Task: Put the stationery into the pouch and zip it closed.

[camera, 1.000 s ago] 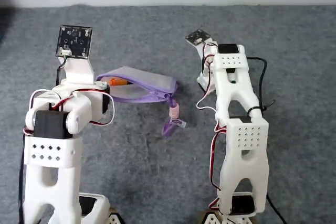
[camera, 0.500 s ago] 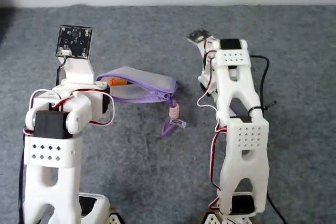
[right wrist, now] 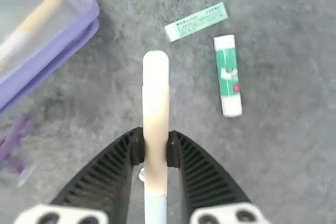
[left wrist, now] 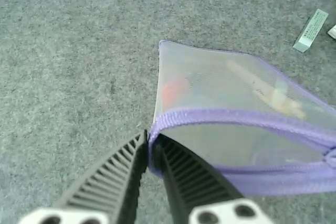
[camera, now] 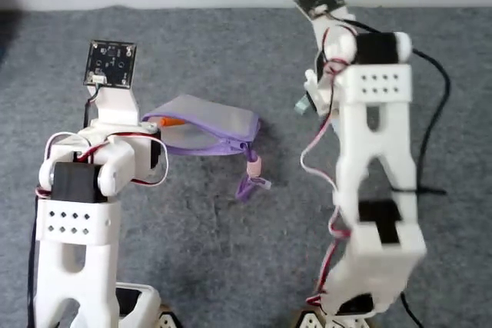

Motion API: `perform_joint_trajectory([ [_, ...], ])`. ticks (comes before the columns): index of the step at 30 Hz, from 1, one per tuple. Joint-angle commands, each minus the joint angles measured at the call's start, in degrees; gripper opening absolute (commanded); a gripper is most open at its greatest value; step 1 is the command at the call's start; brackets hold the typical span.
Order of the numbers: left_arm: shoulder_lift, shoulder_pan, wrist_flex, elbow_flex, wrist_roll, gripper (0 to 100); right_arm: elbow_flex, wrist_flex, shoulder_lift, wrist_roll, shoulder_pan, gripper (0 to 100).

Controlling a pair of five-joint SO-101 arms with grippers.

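1. My right gripper is clamped on a slim cream plastic pen. That arm has just lifted high off the grey mat, so I judge the pen picked and ready to carry over.
2. The pen's long axis runs straight out between the jaws, rounded end leading.
3. My left gripper pinches a corner of the translucent purple zip pouch, which stretches lengthwise across the mat.
4. Beyond, a green-and-white glue stick waits on the mat.
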Motion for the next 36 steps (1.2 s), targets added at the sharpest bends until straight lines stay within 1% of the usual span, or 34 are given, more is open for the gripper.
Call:
perform_joint_trajectory([
  [1,0.0,0.0,0.3,-0.5,0.4,1,9.5,2.5,-15.3,-3.7,-0.7,0.8],
  [3,-0.1,0.0,0.3,-0.5,0.4,1,14.8,2.2,-22.2,-6.2,-1.3,0.8],
  [6,-0.2,0.0,0.3,-0.5,0.4,1,20.5,2.0,-31.7,-10.6,-4.3,0.8],
  [8,-0.3,0.1,0.3,-0.6,0.4,1,23.1,0.9,-37.2,-13.5,-7.0,0.8],
  [10,-0.4,1.6,0.4,-1.2,0.4,1,24.7,-1.4,-42.5,-15.7,-10.0,0.8],
  [12,0.0,3.6,2.6,-3.8,0.5,1,25.8,-3.8,-47.3,-17.3,-13.0,0.8],
  [14,0.5,5.5,5.9,-7.3,2.8,1,27.1,-7.0,-51.2,-19.9,-15.8,0.8],
  [16,2.4,6.1,9.7,-10.9,4.4,1,28.8,-10.2,-54.9,-23.2,-17.9,0.8],
  [20,7.4,6.2,16.4,-19.2,4.5,1,32.1,-18.2,-60.9,-28.1,-21.1,0.8],
  [24,11.9,6.5,19.0,-28.3,4.5,1,35.3,-26.7,-63.9,-29.4,-24.5,0.8],
  [28,16.3,6.6,20.6,-34.1,4.5,1,39.6,-37.4,-64.8,-29.4,-27.3,0.8],
  [33,19.3,6.6,20.8,-37.1,4.5,1,46.5,-54.4,-64.2,-28.7,-28.0,0.8],
  [36,19.9,6.6,20.6,-37.3,4.5,1,53.6,-63.4,-64.3,-26.4,-28.1,0.8],
])
